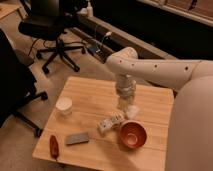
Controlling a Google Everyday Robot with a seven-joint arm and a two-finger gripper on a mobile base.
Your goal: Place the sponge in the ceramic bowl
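Five items on wooden tabletop (90,92). Grey sponge (77,138) lying flat near front left, well apart from ceramic bowl (132,134). Bowl orange-red, upright, at front right. White packet (110,122) between sponge and bowl, just beside bowl's rim. White paper cup (64,106) upright at left. Red oblong item (53,146) at front-left edge, near sponge. Gripper (128,109) pointing down over tabletop middle, behind bowl, just beside packet's far end; open or closed: cannot tell. Black office chair (52,30) on floor behind.
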